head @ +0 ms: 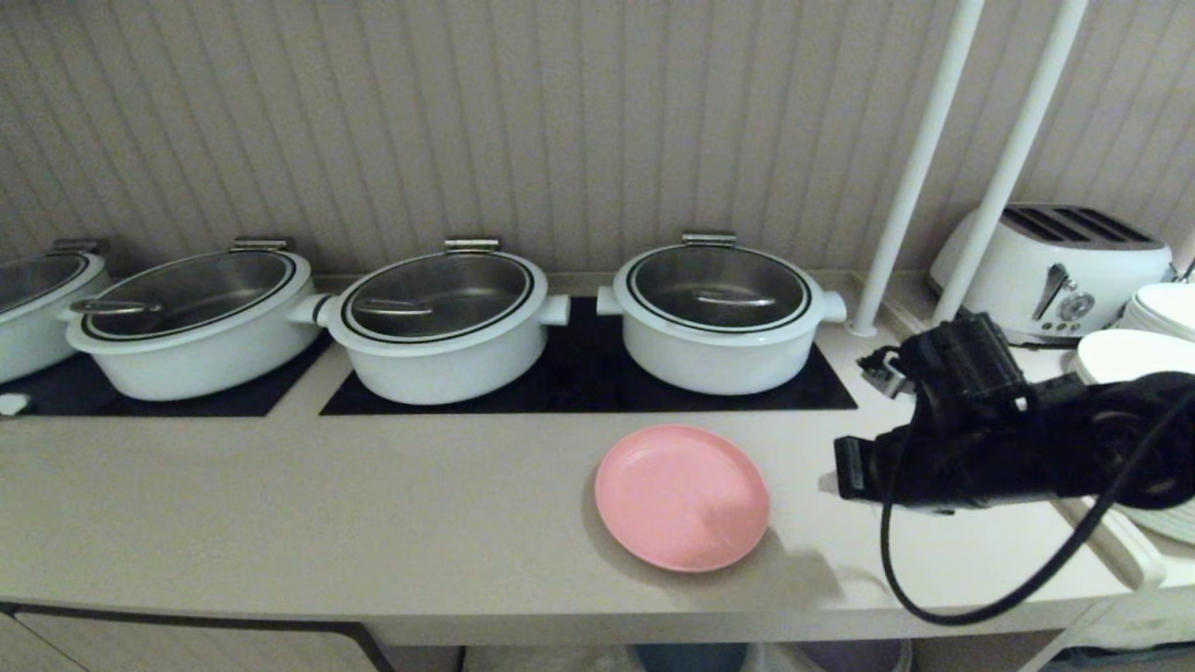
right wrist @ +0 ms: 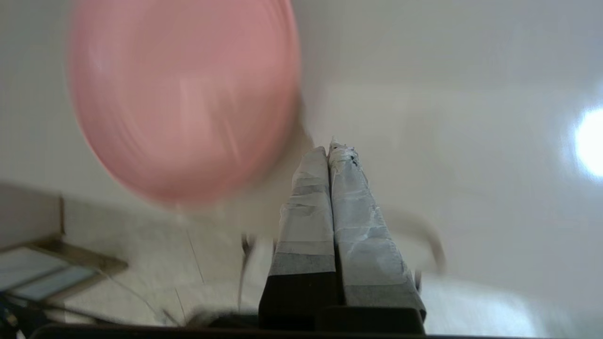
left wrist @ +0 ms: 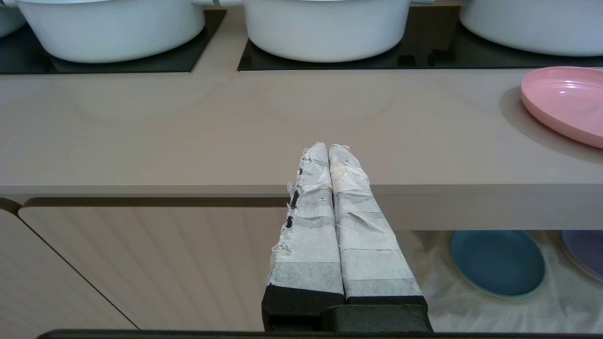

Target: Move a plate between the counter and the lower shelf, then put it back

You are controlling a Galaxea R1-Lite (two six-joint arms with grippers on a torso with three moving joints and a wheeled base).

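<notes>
The pink plate (head: pixel 681 497) lies flat on the beige counter (head: pixel 280 504), in front of the right-hand pot and near the front edge. My right gripper (head: pixel 831 483) hovers over the counter just to the right of the plate, apart from it, shut with nothing between its taped fingers (right wrist: pixel 306 197). In the right wrist view the plate (right wrist: pixel 183 94) lies beside the gripper (right wrist: pixel 330 148). My left gripper (left wrist: pixel 328 148) is parked, shut and empty, in front of the counter's edge (left wrist: pixel 188 188). The plate (left wrist: pixel 565 101) is far off to its side. The lower shelf (left wrist: pixel 471 306) shows under the counter with its white cloth.
White pots (head: pixel 719 317) with glass lids stand on black panels (head: pixel 588 378) at the back. A toaster (head: pixel 1055 266), stacked white plates (head: pixel 1153 345) and two white poles (head: pixel 920 159) crowd the right end. A blue plate (left wrist: pixel 497 263) and a purple plate (left wrist: pixel 586 252) lie on the shelf.
</notes>
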